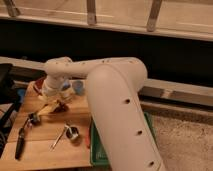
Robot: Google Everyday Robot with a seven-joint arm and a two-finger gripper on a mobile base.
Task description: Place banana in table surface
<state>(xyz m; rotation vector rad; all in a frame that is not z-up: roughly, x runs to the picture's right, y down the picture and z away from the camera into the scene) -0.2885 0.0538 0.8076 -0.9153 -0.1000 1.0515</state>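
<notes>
The pale yellow banana (48, 108) shows low at the left part of the light brown wooden table surface (45, 152), right under my gripper. I cannot tell whether it rests on the wood or hangs just above it. Dark red grapes (61, 105) show beside the banana's right end. My white arm (112, 95) sweeps in from the lower right and hides the middle of the table.
A green tray (96, 149) shows only as a strip beside the arm. A black-handled tool (20, 142), a metal utensil (58, 138) and a small cup (73, 132) lie on the front planks. A blue object (78, 87) stands behind the gripper. A dark wall runs behind the table.
</notes>
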